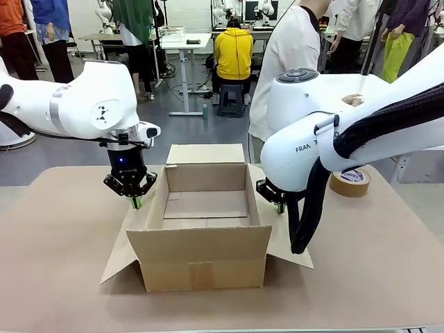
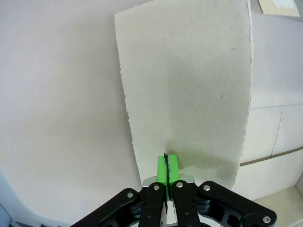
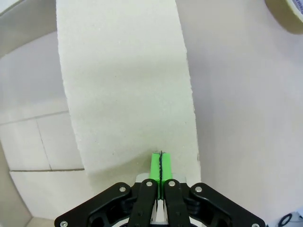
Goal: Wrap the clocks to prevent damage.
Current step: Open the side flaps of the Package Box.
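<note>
Open cardboard box (image 1: 201,260) — left gripper (image 1: 136,202), right gripper (image 1: 280,207) on flaps (image 1: 128,232).

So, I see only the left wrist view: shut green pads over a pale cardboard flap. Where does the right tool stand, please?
Observer: The right tool is shut too, its tips over the right flap of the box, opposite the left tool.
Operator: And how is the box inside?
Observer: In the front view the box stands open, and its floor shows bare cardboard.
Operator: Is tape somewhere near?
Observer: Yes, a tape roll lies flat on the table, beyond the right arm.
</note>
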Action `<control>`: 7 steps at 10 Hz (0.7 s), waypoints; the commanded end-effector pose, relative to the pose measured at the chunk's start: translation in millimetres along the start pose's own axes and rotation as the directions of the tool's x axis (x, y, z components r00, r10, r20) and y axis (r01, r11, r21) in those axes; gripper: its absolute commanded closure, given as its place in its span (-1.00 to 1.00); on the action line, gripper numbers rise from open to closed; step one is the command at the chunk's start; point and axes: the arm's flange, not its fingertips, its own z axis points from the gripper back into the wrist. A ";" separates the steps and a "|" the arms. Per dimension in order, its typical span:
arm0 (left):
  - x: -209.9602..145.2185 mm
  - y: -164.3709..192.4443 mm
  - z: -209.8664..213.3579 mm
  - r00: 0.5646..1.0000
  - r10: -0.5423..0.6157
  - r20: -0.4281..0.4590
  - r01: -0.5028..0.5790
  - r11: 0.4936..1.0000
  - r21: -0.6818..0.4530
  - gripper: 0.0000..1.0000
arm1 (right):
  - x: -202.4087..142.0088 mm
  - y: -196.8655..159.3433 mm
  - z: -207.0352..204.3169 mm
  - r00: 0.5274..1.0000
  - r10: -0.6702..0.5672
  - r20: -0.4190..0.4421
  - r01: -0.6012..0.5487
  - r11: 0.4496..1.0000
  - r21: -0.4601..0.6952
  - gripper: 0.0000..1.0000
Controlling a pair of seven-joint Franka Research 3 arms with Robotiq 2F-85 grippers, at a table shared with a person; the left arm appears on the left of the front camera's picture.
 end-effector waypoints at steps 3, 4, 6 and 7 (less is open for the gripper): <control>-8.6 3.6 6.9 0.999 -0.017 0.035 0.019 0.999 -0.050 0.99 | 1.3 -0.6 0.4 1.000 -0.004 0.004 0.004 1.000 0.005 0.98; 1.3 -0.1 2.5 1.000 0.009 0.009 -0.008 1.000 -0.020 0.99 | 1.3 -0.6 0.4 1.000 -0.004 0.004 0.004 1.000 0.005 0.98; 1.3 -0.1 2.5 1.000 0.009 0.009 -0.008 1.000 -0.020 0.99 | 1.3 -0.6 0.4 1.000 -0.004 0.004 0.004 1.000 0.005 0.98; 1.3 -0.1 2.5 1.000 0.009 0.009 -0.008 1.000 -0.020 0.99 | 1.3 -0.6 0.4 1.000 -0.004 0.004 0.004 1.000 0.005 0.98</control>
